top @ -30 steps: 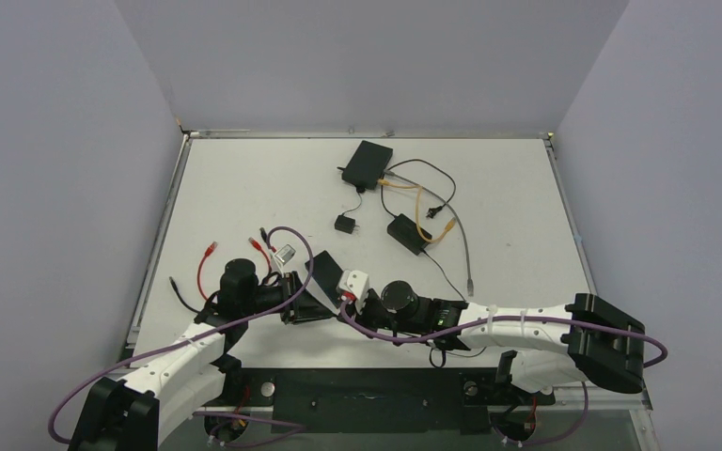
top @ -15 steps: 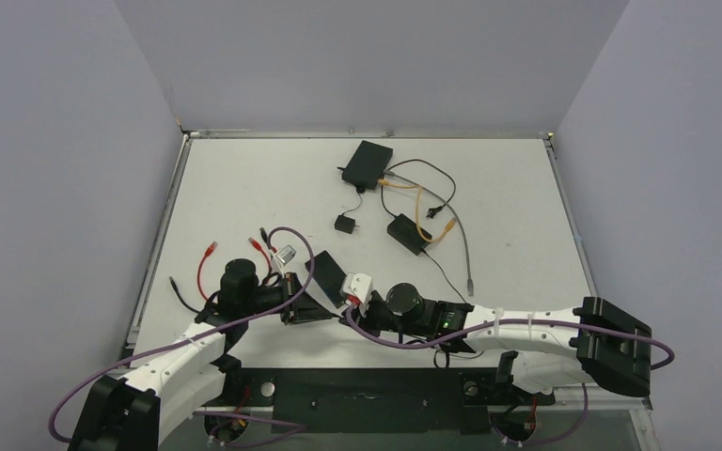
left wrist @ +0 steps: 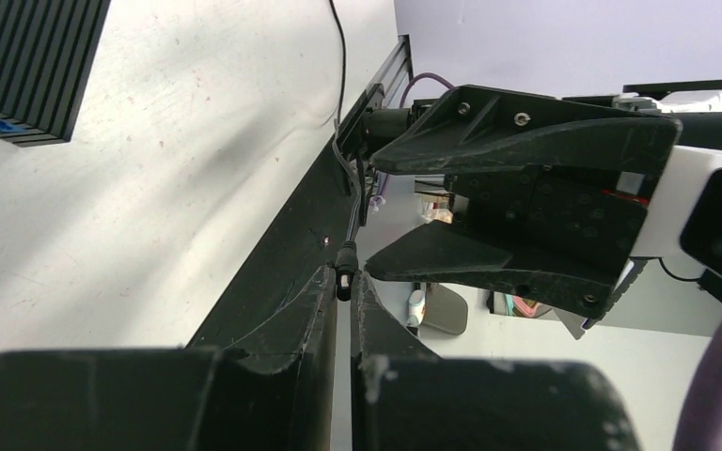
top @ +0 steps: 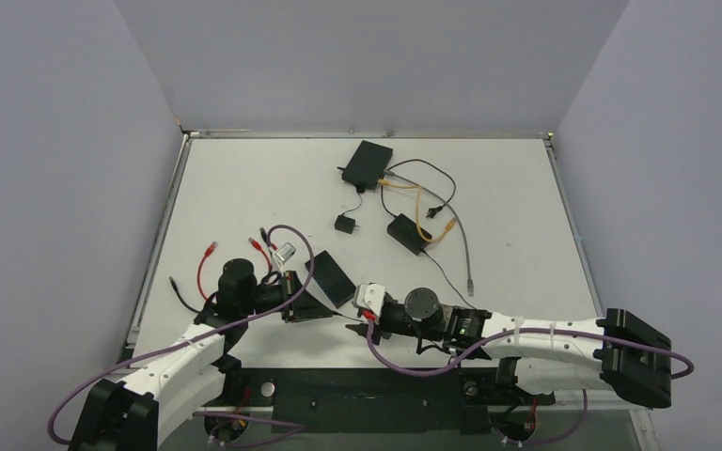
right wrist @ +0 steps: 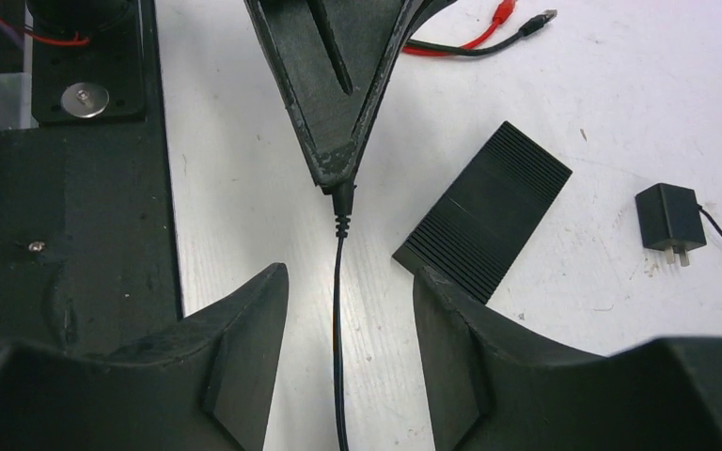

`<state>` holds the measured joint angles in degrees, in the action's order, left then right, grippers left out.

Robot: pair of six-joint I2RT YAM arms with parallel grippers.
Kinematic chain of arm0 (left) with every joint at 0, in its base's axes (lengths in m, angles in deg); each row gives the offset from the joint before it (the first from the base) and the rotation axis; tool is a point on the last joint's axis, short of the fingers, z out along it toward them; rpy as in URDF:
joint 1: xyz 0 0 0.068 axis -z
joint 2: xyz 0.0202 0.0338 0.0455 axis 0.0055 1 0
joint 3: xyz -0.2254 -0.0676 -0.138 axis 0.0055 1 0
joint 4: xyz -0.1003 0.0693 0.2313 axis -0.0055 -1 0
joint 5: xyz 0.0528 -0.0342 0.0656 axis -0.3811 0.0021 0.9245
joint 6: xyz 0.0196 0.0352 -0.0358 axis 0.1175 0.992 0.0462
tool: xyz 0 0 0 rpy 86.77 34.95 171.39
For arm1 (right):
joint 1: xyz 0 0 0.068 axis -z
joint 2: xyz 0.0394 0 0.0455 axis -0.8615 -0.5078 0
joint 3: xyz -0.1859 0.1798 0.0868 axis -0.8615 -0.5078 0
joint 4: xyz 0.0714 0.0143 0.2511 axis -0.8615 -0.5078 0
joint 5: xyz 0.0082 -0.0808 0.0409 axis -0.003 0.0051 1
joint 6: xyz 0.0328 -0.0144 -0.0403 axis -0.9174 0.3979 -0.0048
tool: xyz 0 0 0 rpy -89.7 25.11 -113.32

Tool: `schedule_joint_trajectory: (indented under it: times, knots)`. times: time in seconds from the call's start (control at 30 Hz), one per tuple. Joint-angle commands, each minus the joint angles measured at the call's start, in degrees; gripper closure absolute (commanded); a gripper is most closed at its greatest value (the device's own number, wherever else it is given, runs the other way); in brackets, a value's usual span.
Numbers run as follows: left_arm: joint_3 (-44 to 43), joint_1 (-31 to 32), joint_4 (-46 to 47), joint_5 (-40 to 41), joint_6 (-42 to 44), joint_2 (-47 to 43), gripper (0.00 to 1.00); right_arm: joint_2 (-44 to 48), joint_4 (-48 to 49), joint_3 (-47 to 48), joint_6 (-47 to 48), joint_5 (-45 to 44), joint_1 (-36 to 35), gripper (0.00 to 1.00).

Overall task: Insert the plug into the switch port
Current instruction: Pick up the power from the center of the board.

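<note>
A thin black plug [left wrist: 345, 280] on a black cable [right wrist: 338, 329] is pinched at the fingertips of my left gripper [left wrist: 345, 284], which is shut on it. In the right wrist view the same plug [right wrist: 342, 201] pokes out of the left gripper's tip [right wrist: 337, 169]. My right gripper [right wrist: 350, 277] is open, its fingers on either side of the cable without touching it. The switch [top: 331, 274], a ribbed black box, lies flat just beyond both grippers [top: 329, 310] [top: 355, 318]. The switch [right wrist: 484, 224] has a blue port in view.
A second black box [top: 367, 164] with orange leads [top: 423, 211] sits at the back. A black adapter [top: 406, 233] and a small wall plug [top: 344, 224] lie mid-table. Red-tipped cables [top: 209, 254] lie left. The table's black front rail [left wrist: 282, 254] runs just under the grippers.
My right gripper has let go of the cable, opened, and moved slightly to the right. The left gripper has closed on the plug and stayed in place.
</note>
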<state>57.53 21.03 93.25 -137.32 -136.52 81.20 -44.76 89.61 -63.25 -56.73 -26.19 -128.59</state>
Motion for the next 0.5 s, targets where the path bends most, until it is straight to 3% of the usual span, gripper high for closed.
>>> schedule_joint_trajectory:
  times: [0.0, 0.27, 0.47]
  knots:
    - [-0.24, 0.86, 6.15, -1.92, -1.82, -0.89, 1.00, 0.69, 7.64, -1.52, 3.91, 0.70, -0.45, 0.52]
    - [-0.10, 1.99, 9.18, -3.15, -4.17, -0.64, 1.00, 0.35, 15.19, -3.13, 5.05, 1.94, -0.59, 0.57]
    - [-0.30, 2.55, 9.99, -3.20, -4.87, -0.37, 1.00, -0.24, 15.25, -2.19, 5.47, 2.84, -0.80, 0.60]
